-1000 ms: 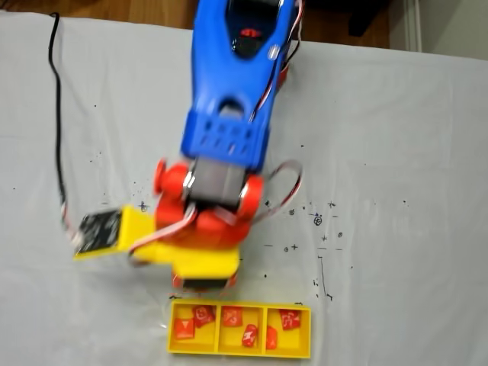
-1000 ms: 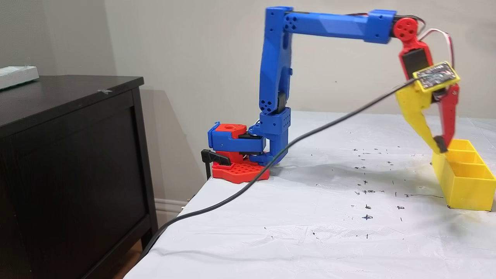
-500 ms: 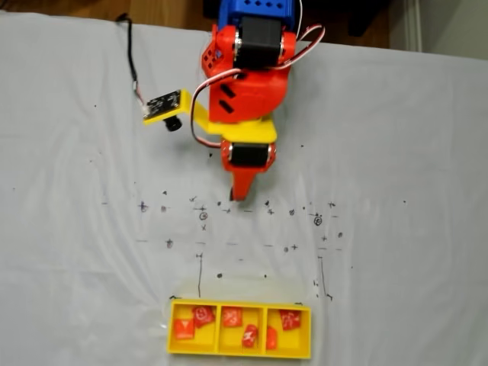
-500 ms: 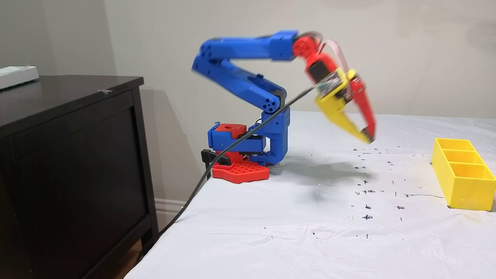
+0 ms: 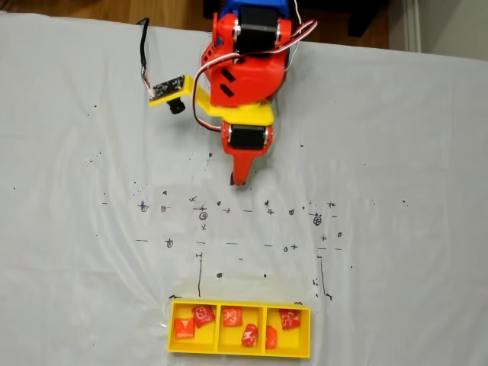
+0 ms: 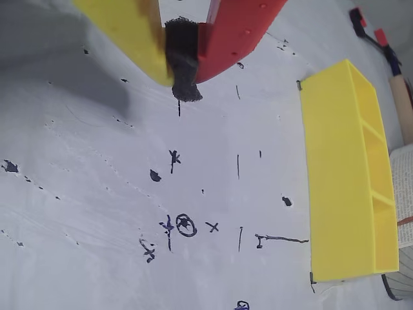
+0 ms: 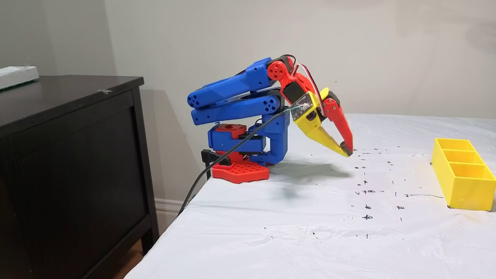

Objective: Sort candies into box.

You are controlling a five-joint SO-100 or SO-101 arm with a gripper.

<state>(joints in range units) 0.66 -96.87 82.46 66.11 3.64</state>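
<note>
The yellow box point(image 5: 169, 324) lies at the bottom of a fixed view, with several red candies point(image 5: 231, 316) spread over its three compartments. It also stands at the right in the wrist view point(image 6: 335, 181) and in the side fixed view point(image 7: 465, 193), where its contents are hidden. My gripper point(image 5: 240, 181) point(image 7: 346, 151) hangs shut and empty well above the cloth, far from the box and close to the arm's base. In the wrist view the yellow and red fingers meet at a dark pad point(image 6: 182, 71) with nothing between them.
A white cloth with pen marks point(image 5: 202, 217) covers the table. A black cable point(image 7: 232, 151) runs from the wrist camera off the table's edge. A dark cabinet point(image 7: 69, 155) stands beside the table at the left.
The arm has folded back from above the box to near its base, and the shut gripper is still well above the cloth. The candies in the box have not moved.
</note>
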